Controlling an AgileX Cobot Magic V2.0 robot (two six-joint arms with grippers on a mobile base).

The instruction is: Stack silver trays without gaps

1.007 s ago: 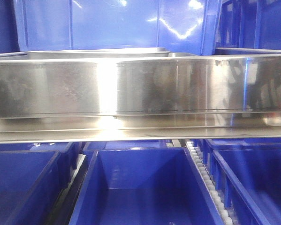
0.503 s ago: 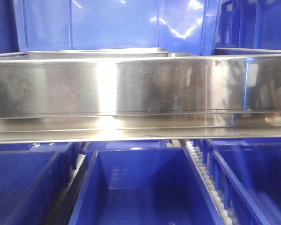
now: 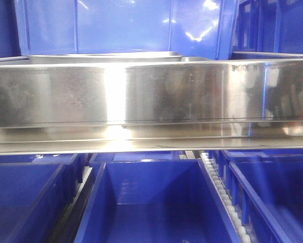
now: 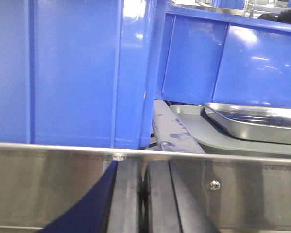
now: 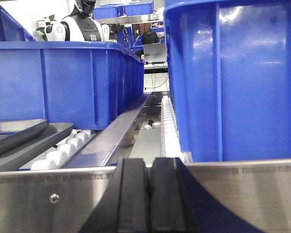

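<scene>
Both arms rest behind the long flat steel band (image 3: pixel 151 96). The left gripper (image 4: pixel 144 194) and right gripper (image 5: pixel 149 194) each show black fingers pressed together, holding nothing. One shallow mirror-shiny silver tray (image 4: pixel 254 121) lies on a grey flat liner (image 4: pixel 223 138) beyond the band, beside the blue plastic crates (image 4: pixel 72 73); the same tray's rim (image 5: pixel 14 136) shows at the roller track's left edge. Judged stage: approach, no tray yet grasped. Next, a gripper must open and reach over the band toward a rim.
</scene>
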